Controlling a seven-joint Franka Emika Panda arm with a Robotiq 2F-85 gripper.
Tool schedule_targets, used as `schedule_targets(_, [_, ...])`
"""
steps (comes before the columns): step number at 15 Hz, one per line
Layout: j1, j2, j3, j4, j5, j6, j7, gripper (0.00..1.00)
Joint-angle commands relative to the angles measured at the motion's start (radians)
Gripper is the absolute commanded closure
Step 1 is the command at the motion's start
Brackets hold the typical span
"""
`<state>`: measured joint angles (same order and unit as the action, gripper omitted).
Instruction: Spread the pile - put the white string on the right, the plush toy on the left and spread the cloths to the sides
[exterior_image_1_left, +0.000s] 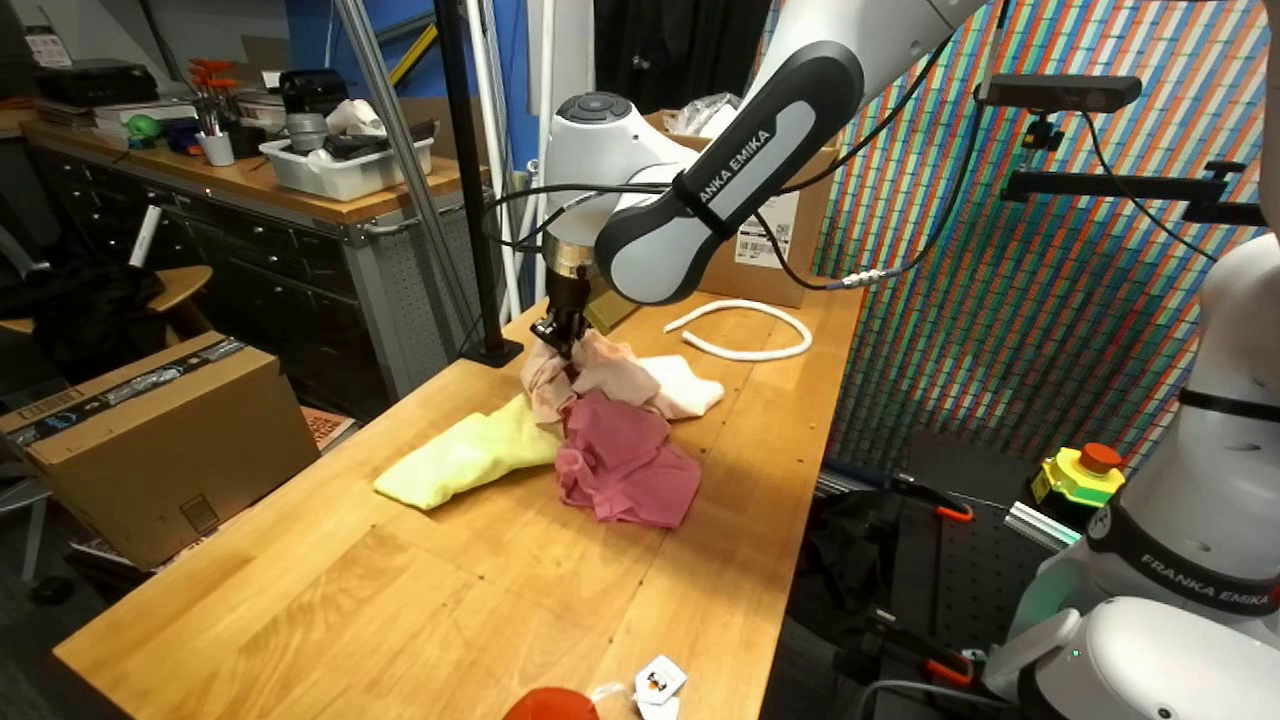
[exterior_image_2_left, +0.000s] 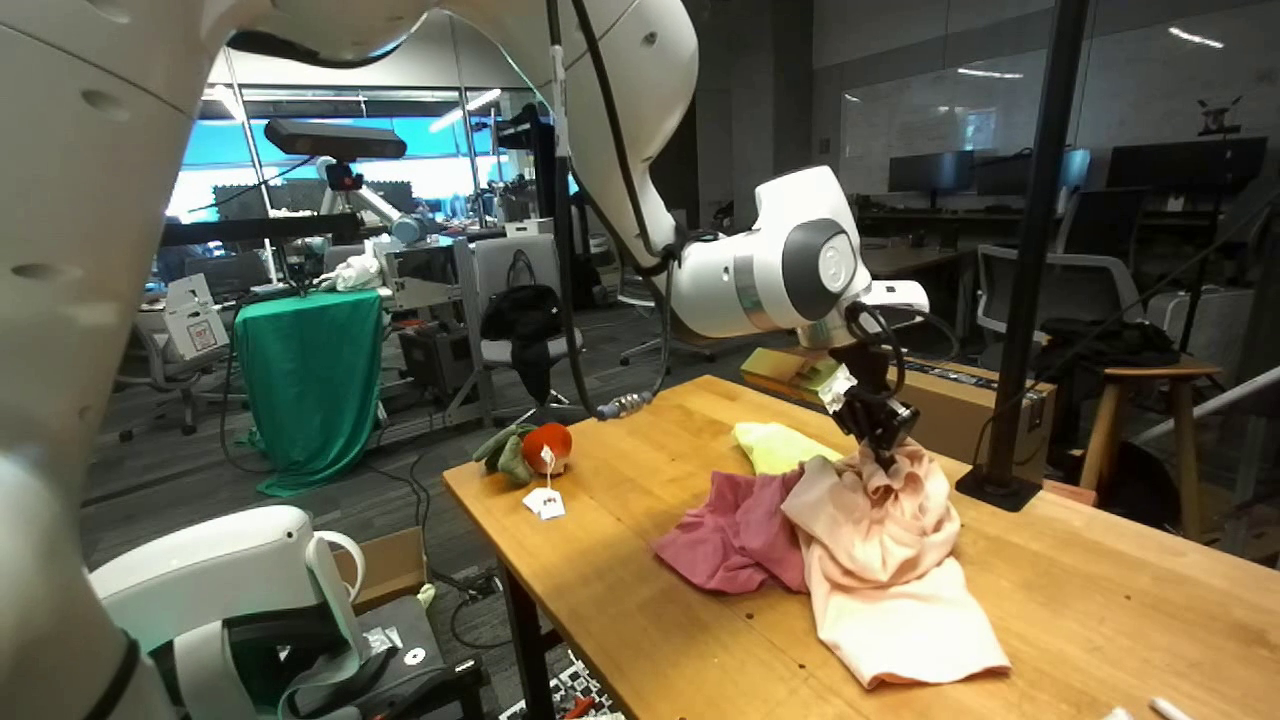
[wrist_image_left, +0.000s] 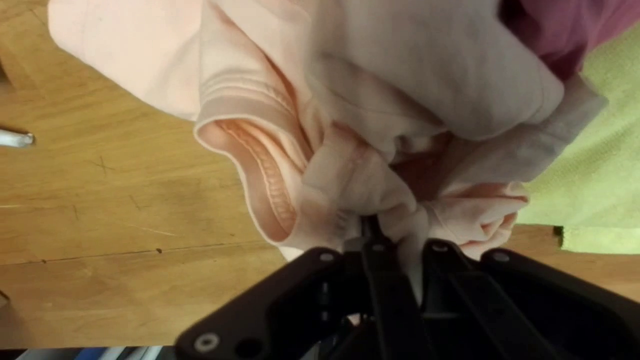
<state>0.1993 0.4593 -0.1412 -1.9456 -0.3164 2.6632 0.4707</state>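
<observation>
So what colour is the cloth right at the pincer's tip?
The cloth is pale peachy pink, seen best in an exterior view.

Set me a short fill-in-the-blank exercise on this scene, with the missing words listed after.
Of the pale pink cloth, deep rose cloth and yellow-green cloth, the black end effector grips the ____ one.
The curved white string lies ____ (touching/apart from) the cloths.
The printed tag attached to the round red plush toy is mostly ____ in colour.

Missing words: pale pink; apart from; white.
</observation>
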Motion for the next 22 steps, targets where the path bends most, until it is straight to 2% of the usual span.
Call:
schedule_targets(1, [0.056,-0.058,-0.072,-0.04,-0.058,0.066,0.093,0.91])
schedule_targets(4, [0.104,-0.087,-0.146,-0.051,-0.143,0.103,0.2,0.91])
schedule_targets(13, [0.237,-0.167,-0.359,-0.043,-0.55,0.122,0.647,0.91])
schedule_targets(18, [0.287,-0.168,-0.433,-0.006,-0.775,0.108,0.894,0.91])
schedule_targets(22, [0.28,-0.147,-0.447,0.027,-0.853,0.12,1.016,0.91])
